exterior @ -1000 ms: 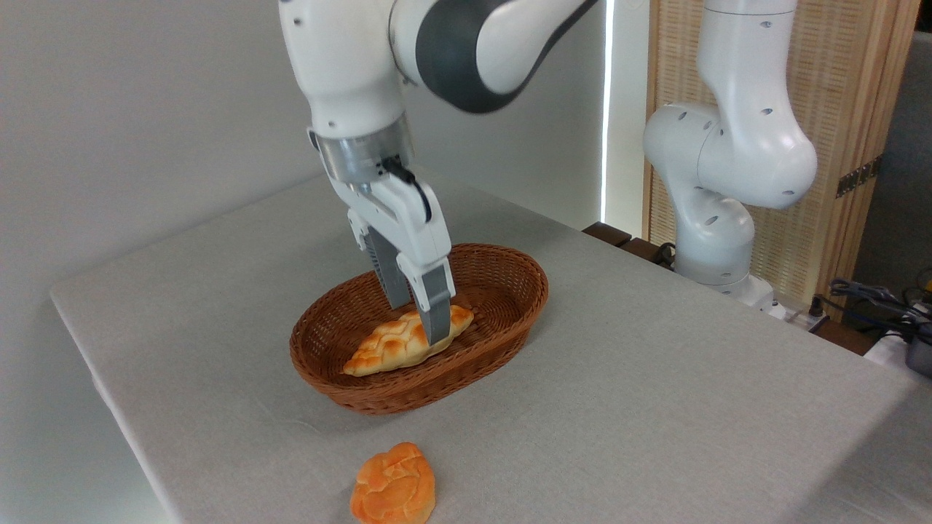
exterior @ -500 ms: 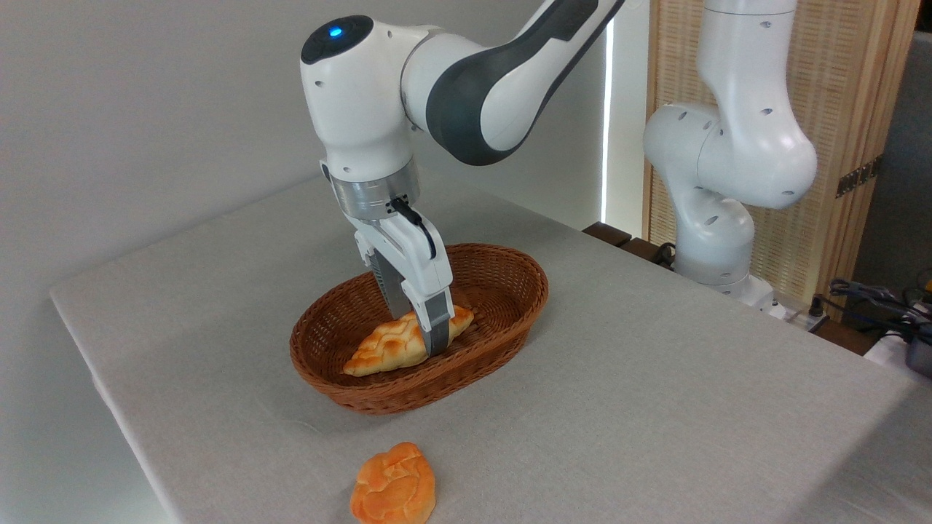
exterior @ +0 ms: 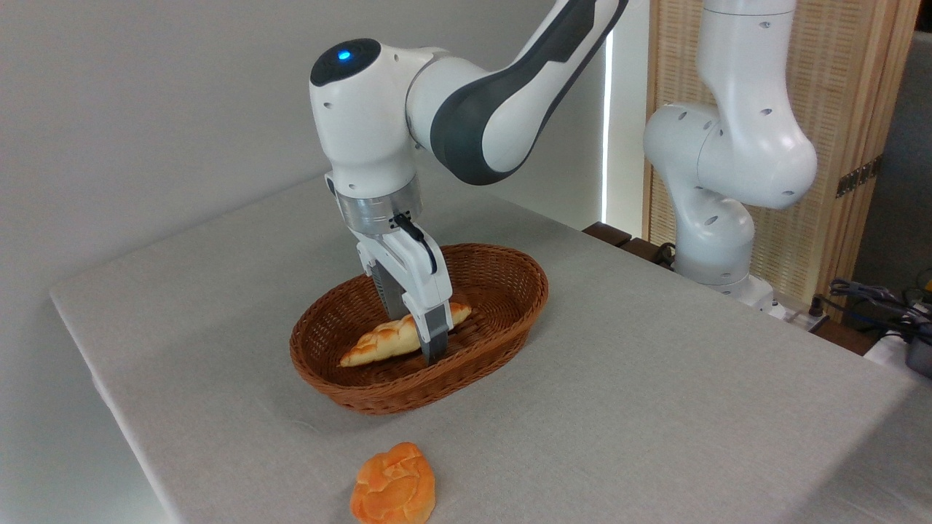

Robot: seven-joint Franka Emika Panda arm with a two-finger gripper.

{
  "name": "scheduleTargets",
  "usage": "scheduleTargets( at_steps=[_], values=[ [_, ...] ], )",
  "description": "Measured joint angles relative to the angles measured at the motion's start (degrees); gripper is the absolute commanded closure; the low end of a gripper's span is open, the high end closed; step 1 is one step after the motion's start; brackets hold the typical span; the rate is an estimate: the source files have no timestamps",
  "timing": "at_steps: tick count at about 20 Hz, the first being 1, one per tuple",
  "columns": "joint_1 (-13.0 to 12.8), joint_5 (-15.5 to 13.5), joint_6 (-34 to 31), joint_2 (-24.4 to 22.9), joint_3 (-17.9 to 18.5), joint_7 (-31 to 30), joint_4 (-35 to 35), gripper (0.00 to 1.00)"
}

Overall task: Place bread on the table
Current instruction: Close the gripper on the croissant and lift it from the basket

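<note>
Reaching down into the wicker basket (exterior: 510,320), your gripper (exterior: 422,342) has its two grey fingers set on either side of the bread (exterior: 378,342), the near finger crossing in front of the loaf and the far one behind it. You can see the fingers around the loaf, right of its middle, but its far side is hidden from you, so you cannot tell whether the far finger touches it or whether they are clamped on it. The bread lies inside the basket, its pointed left end toward the near-left wall and its right end toward the far-right wall, and you cannot tell whether it rests on the weave or is raised just off it. The basket stands near the middle of the table (exterior: 655,407), on the light grey cloth. An orange bun (exterior: 393,486) lies on the cloth at the near edge, well apart from the basket and in front of it. Your arm's wrist shows a blue light on top, and the arm's white base rises beyond the table's far right edge.
</note>
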Motion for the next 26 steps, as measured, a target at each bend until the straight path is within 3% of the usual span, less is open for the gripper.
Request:
scheduleTargets(
  at_steps=[1,2,15,26],
  values=[
    [0.0,0.0,0.3,0.0,-0.1,0.0,-0.2,0.47],
    [0.0,0.0,0.3,0.0,-0.1,0.0,-0.2,0.51],
    [-0.2,0.0,0.3,-0.1,-0.1,0.2,-0.3,0.99],
    [-0.2,-0.5,-3.2,-0.9,-0.7,0.2,2.3,1.00]
  ],
)
